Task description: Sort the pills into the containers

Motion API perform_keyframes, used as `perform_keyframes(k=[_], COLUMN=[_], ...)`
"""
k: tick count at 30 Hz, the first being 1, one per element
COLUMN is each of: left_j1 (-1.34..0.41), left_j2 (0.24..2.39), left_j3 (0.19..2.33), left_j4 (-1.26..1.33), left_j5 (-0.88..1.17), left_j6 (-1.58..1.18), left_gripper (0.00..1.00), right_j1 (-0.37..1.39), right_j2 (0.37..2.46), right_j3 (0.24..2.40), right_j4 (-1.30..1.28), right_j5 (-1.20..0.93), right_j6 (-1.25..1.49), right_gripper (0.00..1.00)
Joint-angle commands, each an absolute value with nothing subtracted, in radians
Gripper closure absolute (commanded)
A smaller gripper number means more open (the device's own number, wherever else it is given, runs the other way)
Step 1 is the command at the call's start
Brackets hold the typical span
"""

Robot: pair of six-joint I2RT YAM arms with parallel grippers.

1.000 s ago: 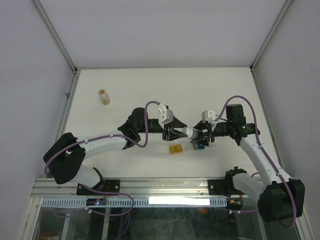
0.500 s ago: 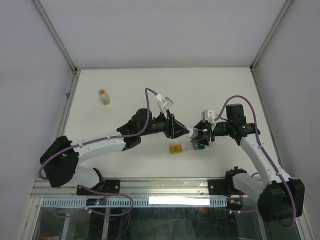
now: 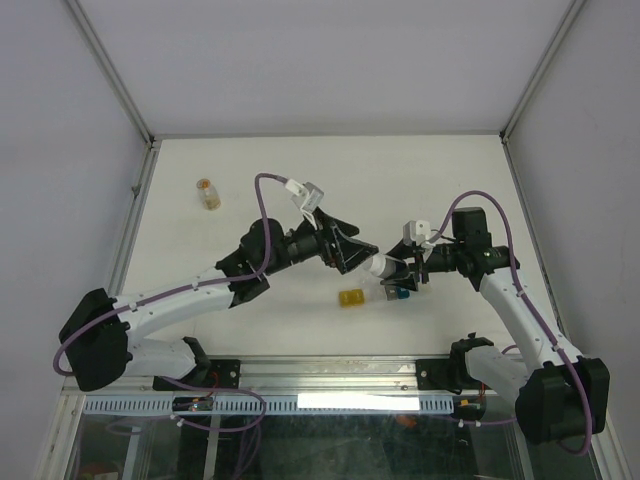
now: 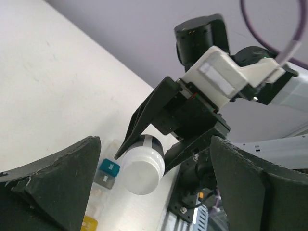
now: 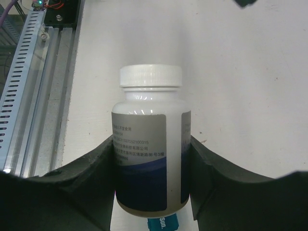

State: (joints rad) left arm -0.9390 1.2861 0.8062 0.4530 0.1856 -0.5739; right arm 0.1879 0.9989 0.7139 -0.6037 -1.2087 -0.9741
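Note:
My right gripper (image 3: 393, 268) (image 5: 151, 163) is shut on a white-capped bottle (image 5: 150, 139) with a grey and dark blue label, held on its side above the table. The bottle's cap (image 4: 142, 169) points at my left gripper (image 3: 356, 250) (image 4: 155, 142), which stands open just in front of the cap, not touching it. The containers (image 3: 372, 296) lie on the table below the bottle, yellow compartment (image 4: 90, 224) at one end, teal one (image 4: 109, 168) (image 5: 162, 224) near the other. No pills show.
A small vial (image 3: 208, 193) with an orange top stands at the back left of the white table (image 3: 420, 180). The metal rail (image 5: 29, 86) runs along the near edge, by the arm bases.
My left gripper was shut close to the bottle's cap; it has opened wide and the left wrist has turned and lifted. The right arm and the bottle have stayed still.

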Motion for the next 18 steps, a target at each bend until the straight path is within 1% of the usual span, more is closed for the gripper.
perform_keyframes(k=[1, 3, 5, 8, 11, 14, 16, 18], left_j1=[-0.937, -0.935, -0.933, -0.933, -0.926, -0.864, -0.823, -0.818], left_j2=[1.175, 1.140, 1.120, 1.121, 1.142, 1.200, 1.246, 1.286], left_j3=[0.726, 0.675, 0.626, 0.606, 0.615, 0.678, 0.704, 0.720], left_j4=[0.643, 0.699, 0.742, 0.675, 0.609, 0.537, 0.552, 0.582], left_j5=[0.166, 0.241, 0.368, 0.559, 0.617, 0.682, 0.749, 0.791], left_j6=[-0.330, -0.189, 0.000, 0.261, 0.444, 0.474, 0.443, 0.425], left_gripper=[0.01, 0.01, 0.01, 0.01, 0.01, 0.01, 0.01, 0.01], right_j1=[0.193, 0.193, 0.193, 0.192, 0.192, 0.192, 0.192, 0.192], right_j2=[0.991, 0.991, 0.991, 0.991, 0.994, 0.996, 0.996, 0.997], right_j3=[0.735, 0.736, 0.734, 0.733, 0.733, 0.732, 0.732, 0.731], right_j4=[-0.592, -0.593, -0.595, -0.595, -0.595, -0.597, -0.597, -0.597], right_j5=[-1.250, -1.254, -1.253, -1.257, -1.256, -1.258, -1.258, -1.257], right_j6=[-0.986, -0.987, -0.989, -0.989, -0.993, -0.994, -0.995, -0.997], right_gripper=[1.00, 1.00, 1.00, 1.00, 1.00, 1.00, 1.00, 1.00])
